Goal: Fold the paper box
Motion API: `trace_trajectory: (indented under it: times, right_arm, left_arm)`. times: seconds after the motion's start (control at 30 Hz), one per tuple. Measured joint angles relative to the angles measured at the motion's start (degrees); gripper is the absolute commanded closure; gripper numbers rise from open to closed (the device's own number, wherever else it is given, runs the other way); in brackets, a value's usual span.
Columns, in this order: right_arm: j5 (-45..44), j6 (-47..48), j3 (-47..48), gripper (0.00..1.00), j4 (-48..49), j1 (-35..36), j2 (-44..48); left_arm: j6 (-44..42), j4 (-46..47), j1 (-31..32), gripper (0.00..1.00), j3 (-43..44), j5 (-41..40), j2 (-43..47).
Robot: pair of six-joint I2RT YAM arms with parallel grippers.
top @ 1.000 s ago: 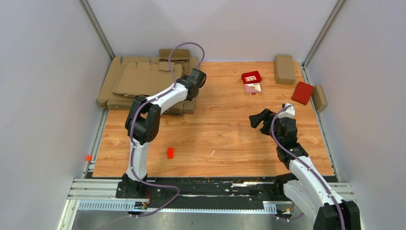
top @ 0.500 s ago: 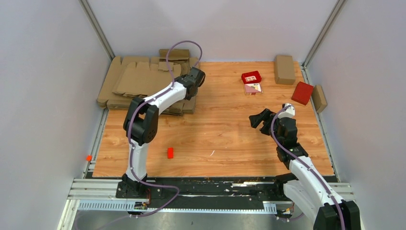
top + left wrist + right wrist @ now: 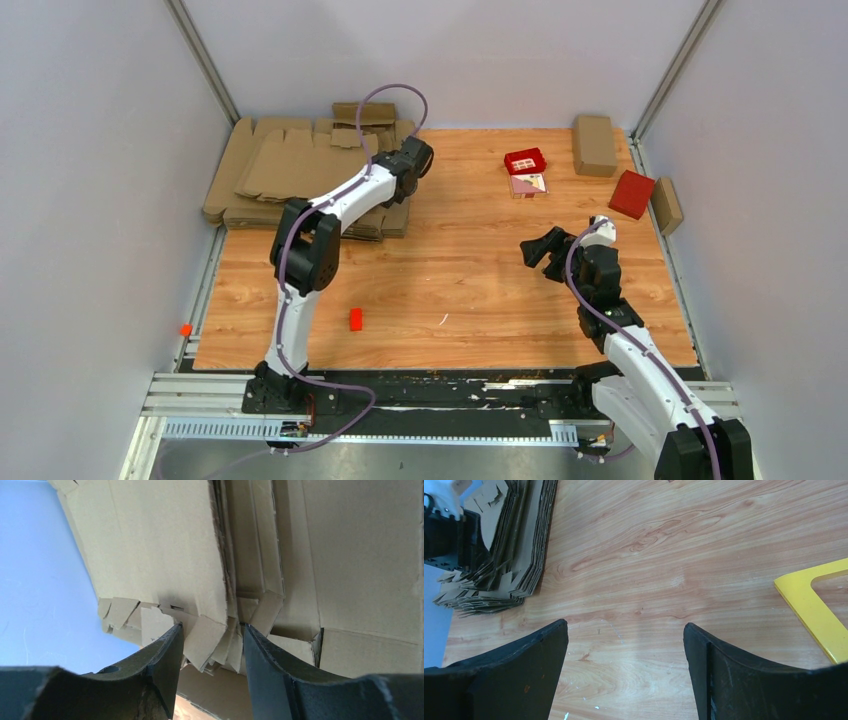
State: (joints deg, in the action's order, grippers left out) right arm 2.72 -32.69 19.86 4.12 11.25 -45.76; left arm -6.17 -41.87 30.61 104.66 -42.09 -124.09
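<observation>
Nearby, red boxes (image 3: 525,161) flank a folded carton (image 3: 594,145).

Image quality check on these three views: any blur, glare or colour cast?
Top external: even light, sharp, soft shadows under the arms on the table, no glare. Left wrist: a strong blue cast fills the left side, the near fingers are dark and soft, and the cardboard sheets fill the frame. Right wrist: wood grain crisp, the fingers nearly black, the yellow frame cut by the edge.
</observation>
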Motion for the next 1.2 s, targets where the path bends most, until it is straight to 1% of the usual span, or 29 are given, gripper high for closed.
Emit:
trace_trajectory:
  times: [0.1,0.13,0.27,0.3,0.33,0.5,0.57,0.67,0.73,0.9,0.93,1.0,1.07,1.2]
  right_arm:
    - [-0.02,0.00,0.00,0.15,0.00,0.00,0.00]
    - [-0.02,0.00,0.02,0.15,-0.02,0.00,0.00]
    - [-0.02,0.00,0.00,0.15,0.00,0.00,0.00]
    - [-0.02,0.00,0.00,0.15,0.00,0.00,0.00]
    - [-0.02,0.00,0.00,0.15,-0.02,0.00,0.00]
    - [0.00,0.00,0.02,0.15,0.00,0.00,-0.02]
    - [0.00,0.00,0.02,0.15,0.00,0.00,-0.02]
    - [0.00,0.02,0.02,0.15,0.00,0.00,-0.02]
    - [0.00,0.02,0.02,0.15,0.00,0.00,-0.02]
    - [0.00,0.04,0.02,0.15,0.00,0.00,-0.02]
    - [0.00,0.02,0.02,0.15,0.00,0.00,-0.02]
    - [0.00,0.04,0.02,0.15,0.00,0.00,-0.02]
    - [0.02,0.04,0.02,0.15,0.00,0.00,-0.02]
    - [0.20,0.07,0.02,0.15,0.00,0.00,-0.02]
  left_arm:
    - [0.22,-1.86,-0.39,0.47,0.24,0.00,-1.64]
    - [0.33,-2.56,-0.61,0.51,0.57,-0.02,-2.25]
    - [1.38,-4.35,-2.01,0.79,0.96,0.04,-3.34]
    - [1.62,-4.66,-2.43,0.83,0.96,0.02,-3.34]
    - [2.10,-4.72,-2.64,0.84,0.96,0.02,-3.30]
    - [2.47,-4.74,-3.17,0.79,0.96,1.33,-2.54]
    - [2.47,-4.68,-3.10,0.73,0.96,1.77,-1.46]
    - [2.62,-4.52,-2.93,0.61,0.96,1.73,0.11]
    - [2.86,-4.50,-2.89,0.59,0.96,1.70,0.57]
    - [2.99,-4.50,-2.89,0.59,0.96,1.60,0.63]
    - [2.99,-4.46,-2.89,0.57,0.96,1.46,0.63]
    - [3.02,-4.52,-2.91,0.50,0.96,1.38,0.63]
    - [3.13,-4.52,-2.91,0.47,0.96,1.38,0.63]
    - [3.06,-4.57,-2.91,0.45,0.98,1.55,0.59]
